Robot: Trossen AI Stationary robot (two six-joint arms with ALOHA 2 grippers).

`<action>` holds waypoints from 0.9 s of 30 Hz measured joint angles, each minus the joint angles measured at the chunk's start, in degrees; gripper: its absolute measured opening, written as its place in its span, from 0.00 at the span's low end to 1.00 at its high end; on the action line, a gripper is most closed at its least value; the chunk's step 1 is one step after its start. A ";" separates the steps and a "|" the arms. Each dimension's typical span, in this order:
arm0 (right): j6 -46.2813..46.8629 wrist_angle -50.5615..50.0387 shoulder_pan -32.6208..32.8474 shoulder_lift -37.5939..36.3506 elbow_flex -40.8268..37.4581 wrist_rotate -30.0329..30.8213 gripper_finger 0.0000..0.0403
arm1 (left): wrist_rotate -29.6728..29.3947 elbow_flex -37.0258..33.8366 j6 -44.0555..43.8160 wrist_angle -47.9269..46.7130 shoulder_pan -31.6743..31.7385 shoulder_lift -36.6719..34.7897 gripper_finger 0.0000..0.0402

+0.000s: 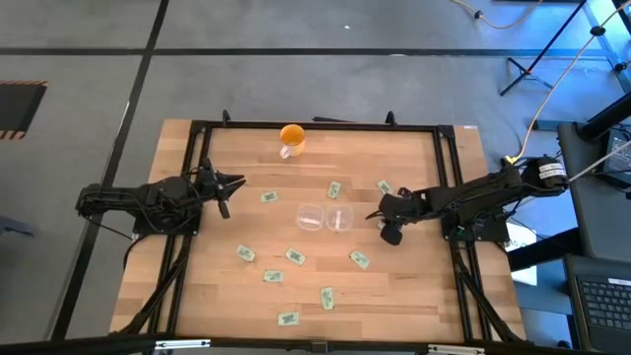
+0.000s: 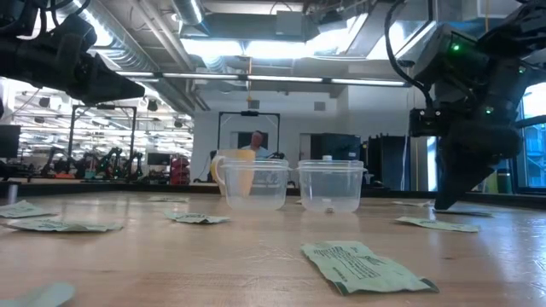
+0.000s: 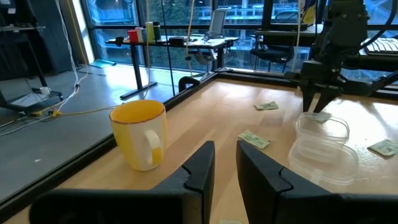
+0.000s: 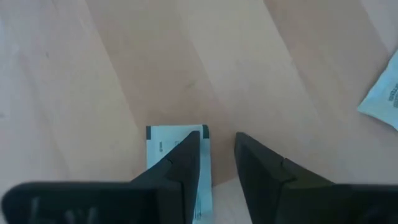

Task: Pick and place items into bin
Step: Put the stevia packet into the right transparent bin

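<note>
Right claw low over the desk, dark fingers a little apart, gripping nothing, one flat packet under a fingertip. Left claw up at the left edge, fingers a small gap apart, holding nothing. Smooth pale wood desk with a black frame. Two clear round plastic tubs touching in the middle. Shiny orange cup near the far edge. Thin green-and-white packets scattered flat around the tubs.

Orange-yellow mug upright near table's far edge, handle visible. Seated person in the room beyond. Desk with monitor off past the table frame.
</note>
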 joint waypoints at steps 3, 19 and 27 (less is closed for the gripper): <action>0.04 -1.14 0.08 1.80 0.28 1.21 0.26 | 0.07 0.00 0.00 0.00 0.00 0.01 0.15; 1.08 0.45 -0.02 3.10 0.26 3.52 0.02 | 0.08 0.00 -0.02 0.00 0.00 0.01 0.15; 1.24 0.58 -0.01 1.79 0.18 4.14 0.01 | 0.07 0.00 0.00 0.00 -0.02 0.01 0.15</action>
